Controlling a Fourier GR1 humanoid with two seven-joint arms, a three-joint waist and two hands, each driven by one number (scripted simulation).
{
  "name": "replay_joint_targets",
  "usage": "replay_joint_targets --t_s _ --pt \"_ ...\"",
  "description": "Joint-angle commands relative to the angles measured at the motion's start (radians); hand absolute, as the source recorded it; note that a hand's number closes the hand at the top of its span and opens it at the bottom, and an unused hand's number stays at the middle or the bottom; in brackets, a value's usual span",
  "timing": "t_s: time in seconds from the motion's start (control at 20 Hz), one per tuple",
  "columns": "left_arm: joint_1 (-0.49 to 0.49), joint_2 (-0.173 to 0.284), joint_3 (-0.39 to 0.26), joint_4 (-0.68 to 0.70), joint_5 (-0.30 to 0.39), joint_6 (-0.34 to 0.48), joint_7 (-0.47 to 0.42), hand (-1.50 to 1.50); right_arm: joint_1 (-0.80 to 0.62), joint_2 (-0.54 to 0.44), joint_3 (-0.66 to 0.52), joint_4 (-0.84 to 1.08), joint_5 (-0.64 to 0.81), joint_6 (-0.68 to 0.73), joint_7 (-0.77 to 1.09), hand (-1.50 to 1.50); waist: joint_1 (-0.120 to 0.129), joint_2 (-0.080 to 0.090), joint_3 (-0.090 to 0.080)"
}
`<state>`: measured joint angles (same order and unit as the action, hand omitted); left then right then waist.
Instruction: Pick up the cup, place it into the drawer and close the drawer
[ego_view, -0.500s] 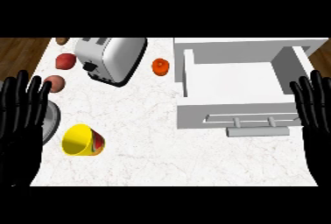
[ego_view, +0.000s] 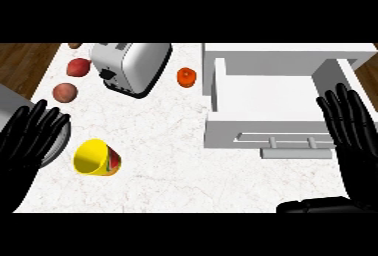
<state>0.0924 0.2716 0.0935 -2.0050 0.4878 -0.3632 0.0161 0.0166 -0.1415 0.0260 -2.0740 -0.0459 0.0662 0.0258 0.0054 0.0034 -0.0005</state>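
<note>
A yellow cup (ego_view: 96, 158) is standing upright on the white marble counter (ego_view: 177, 170), its open mouth facing up, with a red and green pattern showing on its outer wall; nothing is showing inside it. The left hand (ego_view: 31, 136) is hovering just beside the cup at the left edge of the view, fingers straight and spread, holding nothing, and partly covering a grey round dish (ego_view: 59, 145) whose contents cannot be made out. The right hand (ego_view: 353, 125) is standing open at the right edge, fingers straight and pointing up, gripping nothing, beside the right wall of a white drawer (ego_view: 221, 132). The drawer is sitting pulled open on the right half of the counter, its handle (ego_view: 291, 143) facing the near edge, and only its bare white floor is showing inside. A silver toaster (ego_view: 129, 65) is resting tilted near the far edge. Two reddish fruits (ego_view: 65, 92) are lying to its left, and a small orange fruit (ego_view: 187, 76) is sitting between the toaster and the drawer.
</note>
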Motion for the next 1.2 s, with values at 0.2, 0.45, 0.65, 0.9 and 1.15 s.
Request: replay_joint_targets --t_s 0.2,0.45,0.65,0.9,1.15 --pt "-0.082 0.147 0.183 0.347 0.233 -0.240 -0.011 -1.50 -0.079 -0.022 -0.017 0.127 -0.037 0.063 0.014 -1.50 -0.005 -0.001 0.000" --pt "-0.178 0.116 0.150 0.496 0.096 -0.236 -0.015 -1.50 -0.112 -0.014 -0.029 0.091 -0.035 0.050 0.079 -1.50 -0.010 -0.003 0.000" --pt "-0.202 0.099 0.142 0.639 -0.030 -0.287 -0.113 -1.50 -0.249 -0.016 -0.057 0.233 -0.015 0.045 0.036 -1.50 -0.007 -0.001 0.000" --pt "-0.183 0.073 0.148 0.797 -0.205 -0.296 -0.300 -1.50 -0.263 -0.071 -0.146 0.236 -0.101 0.103 0.044 -1.50 -0.008 -0.001 0.000" --pt "-0.235 0.095 0.147 1.033 -0.350 -0.310 -0.498 -1.50 -0.243 -0.049 -0.120 0.212 -0.066 0.087 0.041 -1.50 -0.013 -0.001 -0.001"
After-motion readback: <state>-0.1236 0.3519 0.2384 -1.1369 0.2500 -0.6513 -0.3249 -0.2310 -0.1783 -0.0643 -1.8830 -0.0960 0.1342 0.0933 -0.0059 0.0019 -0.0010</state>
